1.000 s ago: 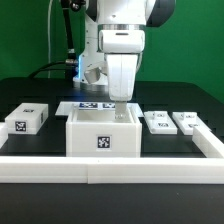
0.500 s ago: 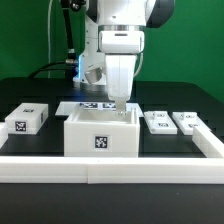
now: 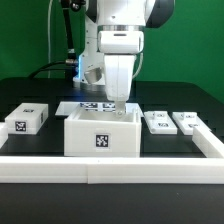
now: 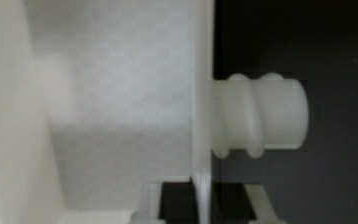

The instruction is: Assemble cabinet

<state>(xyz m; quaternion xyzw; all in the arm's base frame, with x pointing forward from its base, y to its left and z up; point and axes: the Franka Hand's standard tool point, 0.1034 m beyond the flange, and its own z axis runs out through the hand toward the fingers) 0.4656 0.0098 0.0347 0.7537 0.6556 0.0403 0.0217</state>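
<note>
My gripper [image 3: 120, 107] is down at the cabinet body [image 3: 101, 134], on the top edge of its rear wall, toward that wall's corner on the exterior view's right. My fingers are drawn almost together and pinch the thin wall between them. In the wrist view the rear wall [image 4: 208, 90] shows edge-on and runs straight into the narrow gap between my two fingertips. The pale inside of the box is on one side of it and the dark table on the other. A ribbed round peg [image 4: 265, 113] sticks out of the wall on the dark, outer side, near my grip.

The cabinet body is an open-topped white box standing upright on the black table [image 3: 190, 95], with a black-and-white tag on its front face. Just in front of it runs the long white rail [image 3: 110, 166]. Just behind it the marker board [image 3: 88, 106] lies flat, partly hidden by the box. On the exterior view's left of the cabinet body, apart from it, lies a large tagged block [image 3: 27, 119]. On the exterior view's right lie a small tagged block [image 3: 158, 122] and, beyond it, a second small tagged block [image 3: 187, 122], side by side.
</note>
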